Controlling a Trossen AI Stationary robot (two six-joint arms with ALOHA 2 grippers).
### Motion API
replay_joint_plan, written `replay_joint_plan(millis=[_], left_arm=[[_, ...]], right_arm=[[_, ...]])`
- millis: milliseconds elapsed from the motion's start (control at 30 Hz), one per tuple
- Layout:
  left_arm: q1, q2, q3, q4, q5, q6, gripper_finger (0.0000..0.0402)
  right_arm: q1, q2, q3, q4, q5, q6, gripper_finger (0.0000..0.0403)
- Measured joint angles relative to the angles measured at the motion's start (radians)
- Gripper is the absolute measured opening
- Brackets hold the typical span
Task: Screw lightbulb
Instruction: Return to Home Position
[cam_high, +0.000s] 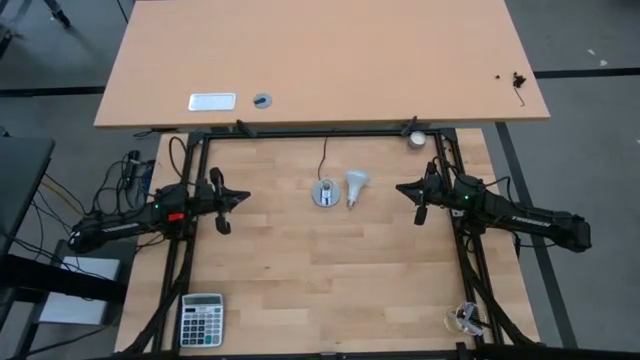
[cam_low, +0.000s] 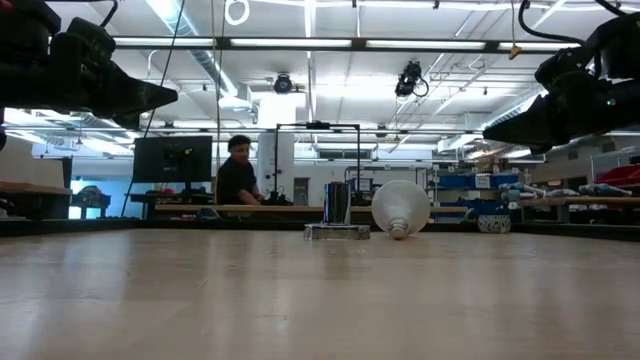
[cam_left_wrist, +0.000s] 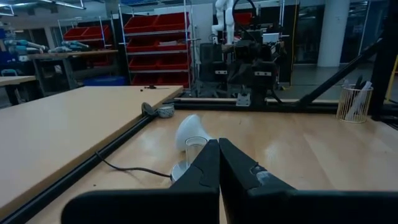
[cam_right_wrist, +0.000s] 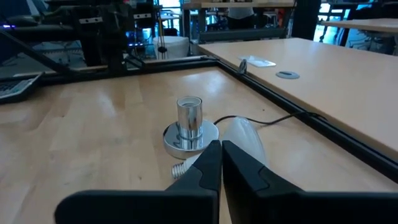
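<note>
The white lightbulb lies on its side on the wooden table, its screw base pointing toward the near edge; it also shows in the low view. Just left of it the silver socket stands upright on its round base, its thin black cord running to the far edge. My left gripper hovers shut at the table's left, pointing right toward the socket. My right gripper hovers shut at the right, pointing left toward the bulb. Neither touches anything.
A second, larger tabletop lies beyond the black frame bar at the far edge. A calculator sits at the near left, a wire cup at the near right, a small round tin at the far right.
</note>
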Motion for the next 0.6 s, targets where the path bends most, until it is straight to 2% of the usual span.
replay_joint_plan(millis=[600], left_arm=[[0.000, 0.000, 0.000, 0.000, 0.000, 0.000, 0.0001]], right_arm=[[0.000, 0.000, 0.000, 0.001, 0.000, 0.000, 0.0021]])
